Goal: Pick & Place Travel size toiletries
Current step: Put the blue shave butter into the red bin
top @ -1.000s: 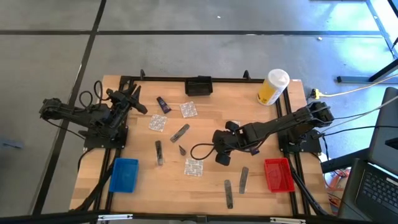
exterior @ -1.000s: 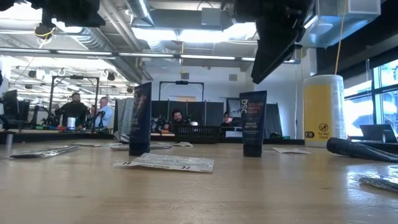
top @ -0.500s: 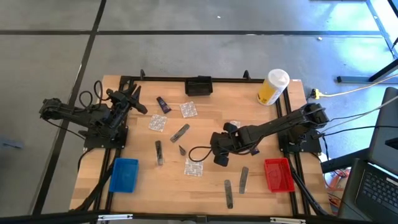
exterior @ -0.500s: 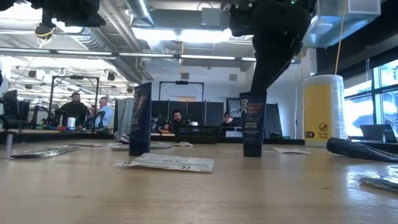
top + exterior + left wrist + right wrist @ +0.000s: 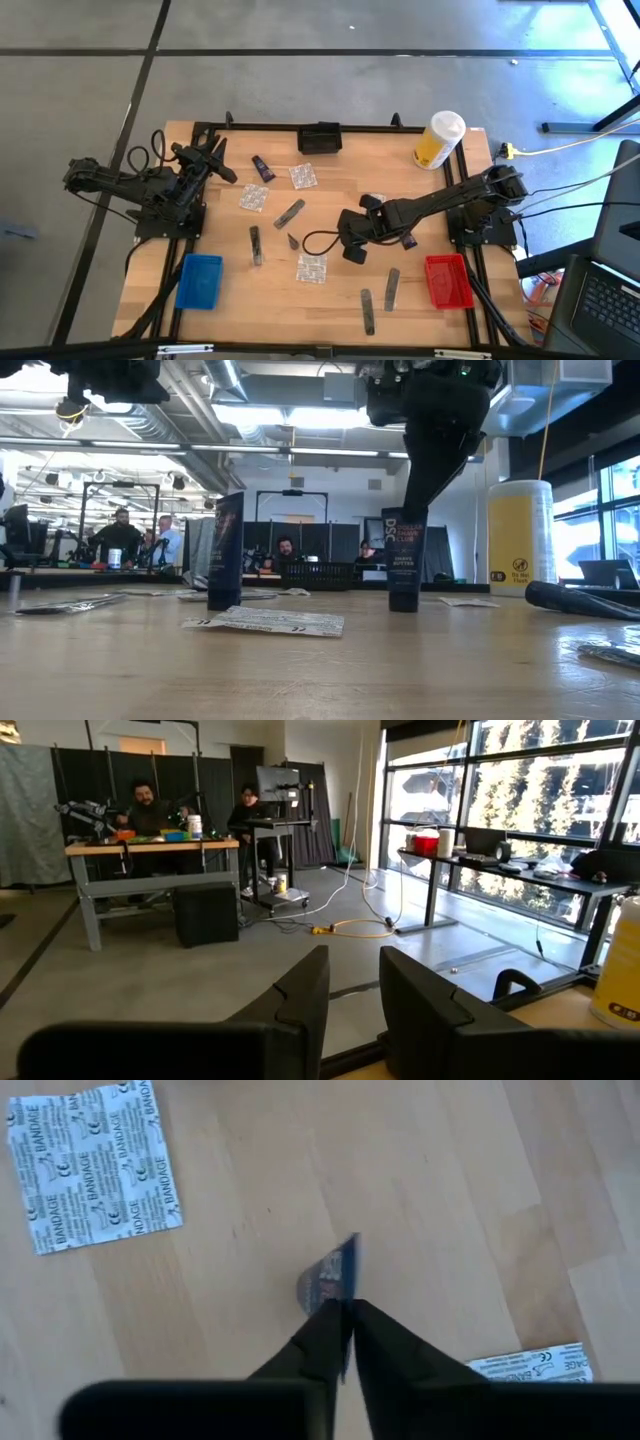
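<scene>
Right pincer (image 5: 345,1320) closed within the last second; a second earlier it stood open above the tube (image 5: 404,560), now it was clamped on the tube's top edge. Tube sat pinched between the two fingers, base apparently on the table (image 5: 330,190), upright near frame centre in the high view. Grasp looked made, so lift and carry to a tray should follow, likely the red tray (image 5: 447,281) at lower right. Second tube (image 5: 225,550) stood left in the low view, a sachet (image 5: 95,1165) lay well apart from the pincer. Left pincer (image 5: 212,158) waited partly open, empty, at upper left, unchanged.
</scene>
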Robot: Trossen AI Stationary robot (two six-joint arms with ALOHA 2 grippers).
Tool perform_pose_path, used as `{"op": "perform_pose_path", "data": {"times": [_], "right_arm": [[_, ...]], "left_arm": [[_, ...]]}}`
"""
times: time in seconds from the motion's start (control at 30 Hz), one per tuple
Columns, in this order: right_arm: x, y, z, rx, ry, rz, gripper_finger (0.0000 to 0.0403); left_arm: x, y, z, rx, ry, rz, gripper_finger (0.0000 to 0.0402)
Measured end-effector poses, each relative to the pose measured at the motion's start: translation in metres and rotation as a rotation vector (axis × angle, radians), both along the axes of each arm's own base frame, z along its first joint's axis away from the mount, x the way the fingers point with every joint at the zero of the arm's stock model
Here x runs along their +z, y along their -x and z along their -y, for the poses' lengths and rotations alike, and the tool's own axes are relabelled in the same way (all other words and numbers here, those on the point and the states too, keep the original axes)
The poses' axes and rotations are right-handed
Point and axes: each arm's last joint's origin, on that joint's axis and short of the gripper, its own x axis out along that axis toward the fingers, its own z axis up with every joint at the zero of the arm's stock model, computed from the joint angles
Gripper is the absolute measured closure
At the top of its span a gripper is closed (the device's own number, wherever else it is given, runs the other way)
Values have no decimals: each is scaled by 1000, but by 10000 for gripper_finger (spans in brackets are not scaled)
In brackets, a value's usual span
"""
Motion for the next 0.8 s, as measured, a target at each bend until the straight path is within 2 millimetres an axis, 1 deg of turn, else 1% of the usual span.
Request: {"op": "perform_pose_path", "data": {"times": [0.07, 0.4, 0.6, 0.8], "right_arm": [[0, 0, 2, -4, 1, -2, 395], [1, 0, 4, 8, -49, -16, 400], [3, 6, 4, 9, -71, -69, 401], [12, 16, -1, 17, -93, -76, 402]], "left_arm": [[0, 0, 0, 0, 0, 0, 315], [0, 0, 0, 0, 0, 0, 315], [0, 0, 0, 0, 0, 0, 315], [0, 0, 0, 0, 0, 0, 315]]}}
